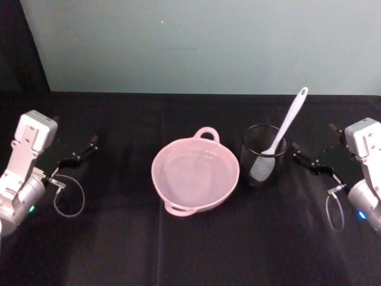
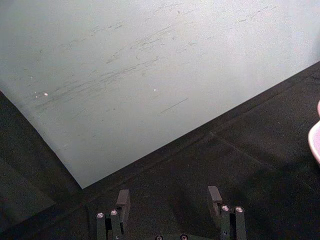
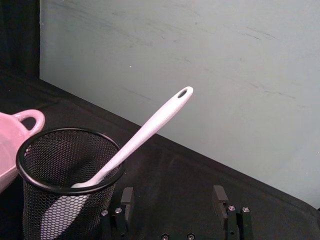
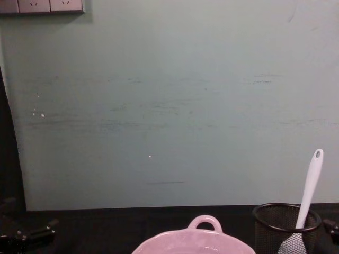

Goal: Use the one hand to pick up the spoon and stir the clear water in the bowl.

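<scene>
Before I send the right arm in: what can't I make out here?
Water: head view, clear on pink; level unreadable.
Spoon head: veiled by the mesh cup in head and right wrist views; its contact with the cup bottom is hidden.
Bowl: chest view, lower part cut off by the bottom edge, most of the inside with it.

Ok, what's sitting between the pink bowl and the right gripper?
The black mesh cup, with the spoon standing in it, sits between the bowl and the right gripper, as the head view shows.
</scene>
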